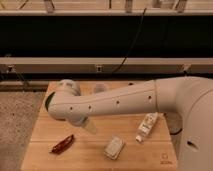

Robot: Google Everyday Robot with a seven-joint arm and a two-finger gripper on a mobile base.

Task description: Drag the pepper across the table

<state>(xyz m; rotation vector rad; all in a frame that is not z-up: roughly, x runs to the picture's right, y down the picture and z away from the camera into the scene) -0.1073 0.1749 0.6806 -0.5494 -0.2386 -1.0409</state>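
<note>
**Pepper drag: hovering close, not on it yet**

Starting at the front edge of the bench (pixel 90 160): pepper (pixel 62 144) lying flat at the front left, angled a bit, nothing touching it. Just right of that, a pale squarish packet (pixel 114 147), then what looks like a small white bottle (pixel 146 126) on its side, further right.

As for the pepper: looks light, slim and a bit glossy, so probably spins or skids if nudged at a tip. Better to press down on the middle, or pinch across the fat part, and pull along its length.

Further back, gripper (pixel 89 125) hanging just up and right of the pepper, near but apart. Can't tell whether open or closed, too tucked under the wrist.

Behind that, big white arm (pixel 120 102) spanning the bench and covering most of a green bowl (pixel 48 102) at the back left.
</note>
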